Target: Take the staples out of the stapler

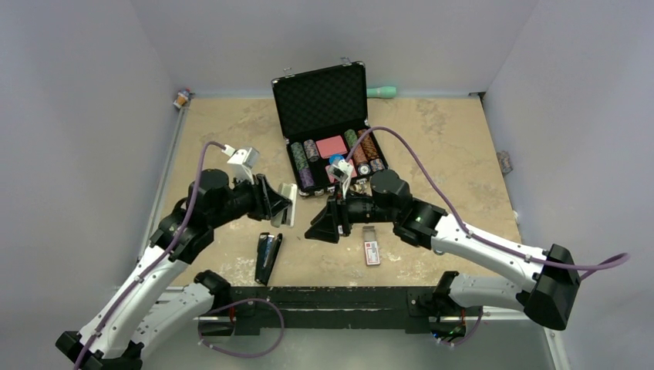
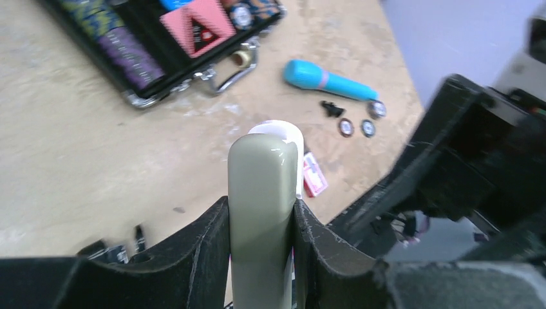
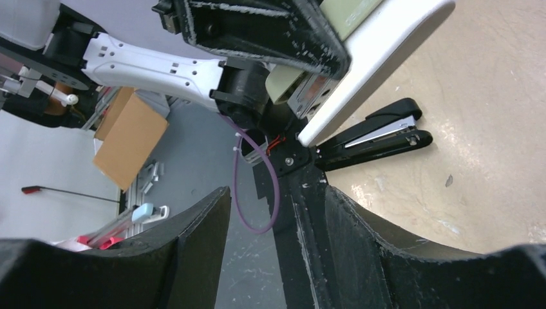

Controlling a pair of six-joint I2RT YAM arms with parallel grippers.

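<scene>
At the far left corner of the table (image 1: 231, 123) sits a small object too small to identify. The left gripper (image 1: 284, 206) is closed on a pale grey-green bar (image 2: 260, 193). In the left wrist view its black fingers (image 2: 206, 238) press against both sides of the bar, and a white piece shows just behind the bar's tip. The stapler (image 1: 268, 257) lies on the table near the front edge, just in front of the left gripper and between the two arms. Neither gripper touches it. In the right wrist view a silvery rail shows between its black top and black base. The right gripper (image 1: 320, 226) is just right of the stapler and points toward the left gripper. Its fingers (image 3: 187, 257) are spread apart with nothing between them. Behind both grippers an open black case (image 1: 320, 96) holds rows of chips and a pink card box. A small red-and-white box (image 1: 372, 247) lies flat on the table to the right of the right gripper. A teal pen (image 1: 382, 92) lies against the back wall, just right of the case lid.
</scene>
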